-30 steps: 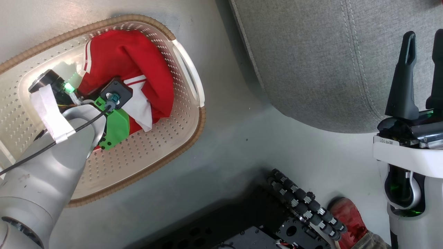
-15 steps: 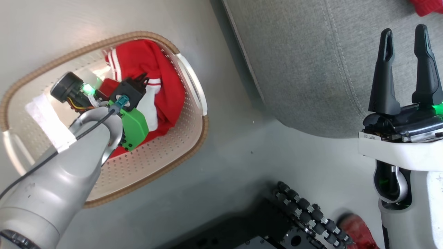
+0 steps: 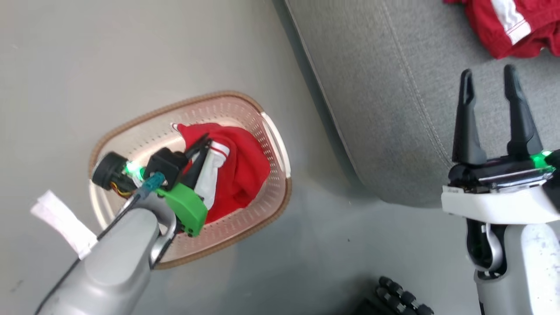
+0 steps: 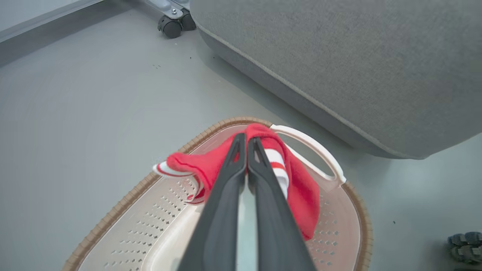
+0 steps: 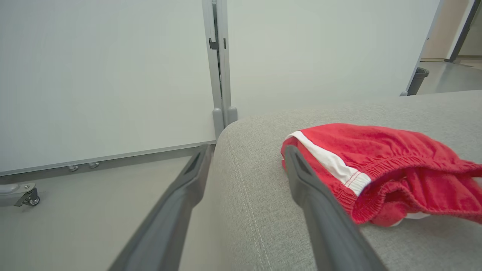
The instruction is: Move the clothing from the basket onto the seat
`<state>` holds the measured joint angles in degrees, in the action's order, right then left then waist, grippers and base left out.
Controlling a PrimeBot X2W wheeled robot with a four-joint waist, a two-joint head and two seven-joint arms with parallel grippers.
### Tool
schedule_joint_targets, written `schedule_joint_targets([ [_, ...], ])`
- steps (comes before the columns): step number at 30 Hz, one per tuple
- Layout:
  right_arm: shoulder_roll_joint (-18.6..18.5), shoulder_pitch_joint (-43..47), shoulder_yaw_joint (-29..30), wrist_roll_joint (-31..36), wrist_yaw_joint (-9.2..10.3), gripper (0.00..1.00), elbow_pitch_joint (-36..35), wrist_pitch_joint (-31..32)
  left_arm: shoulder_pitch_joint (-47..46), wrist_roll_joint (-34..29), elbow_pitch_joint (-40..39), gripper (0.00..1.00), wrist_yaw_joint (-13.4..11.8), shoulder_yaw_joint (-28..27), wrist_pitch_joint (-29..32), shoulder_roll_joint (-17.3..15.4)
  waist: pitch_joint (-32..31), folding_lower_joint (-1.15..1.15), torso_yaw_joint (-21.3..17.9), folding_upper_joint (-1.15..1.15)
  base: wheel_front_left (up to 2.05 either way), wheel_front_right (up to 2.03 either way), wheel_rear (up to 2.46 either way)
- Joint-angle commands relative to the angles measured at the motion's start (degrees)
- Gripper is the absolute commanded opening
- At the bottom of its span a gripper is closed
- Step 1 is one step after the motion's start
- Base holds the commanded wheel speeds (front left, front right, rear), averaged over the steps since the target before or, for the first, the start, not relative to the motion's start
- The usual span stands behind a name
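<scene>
left gripper [image 4: 246, 140]: jaws pressed together, pinching red garment [image 4: 301, 188] | garment hangs from tips over basket [image 4: 150, 229] | right gripper [image 3: 489, 76]: jaws spread, empty, by seat [image 3: 393, 87] | 1 other garment [image 5: 395, 165] lies on seat | step: lift-out | next, likely: raise clear of rim, swing across to seat, release

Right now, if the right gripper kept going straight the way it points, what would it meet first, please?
Most likely the seat: the right gripper, open, aims at the grey cushion near its corner. One finger could brush the red garment lying there; depth is hard to judge.
</scene>
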<state>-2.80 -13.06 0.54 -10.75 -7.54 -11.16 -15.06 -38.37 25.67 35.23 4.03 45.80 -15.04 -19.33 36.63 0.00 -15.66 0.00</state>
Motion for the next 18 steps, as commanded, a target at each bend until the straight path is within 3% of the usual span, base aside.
schedule_joint_targets([
  [1, -0.17, 1.43, -0.19, 0.51, 0.10, 1.00, 0.64, -0.19, 2.55, 0.02, -1.41, 0.00, -0.19, -1.33, -0.17, 0.56, -9.22, 0.00, 5.20, 0.00, 0.00, 0.00, 0.00],
  [18, -0.15, 10.66, -3.21, 3.44, 0.10, 1.00, 8.00, -0.18, 16.32, -6.75, -17.58, 0.00, -1.47, -14.38, -0.18, 7.44, -30.28, 0.00, 8.65, 0.00, 0.00, 0.00, 0.00],
])
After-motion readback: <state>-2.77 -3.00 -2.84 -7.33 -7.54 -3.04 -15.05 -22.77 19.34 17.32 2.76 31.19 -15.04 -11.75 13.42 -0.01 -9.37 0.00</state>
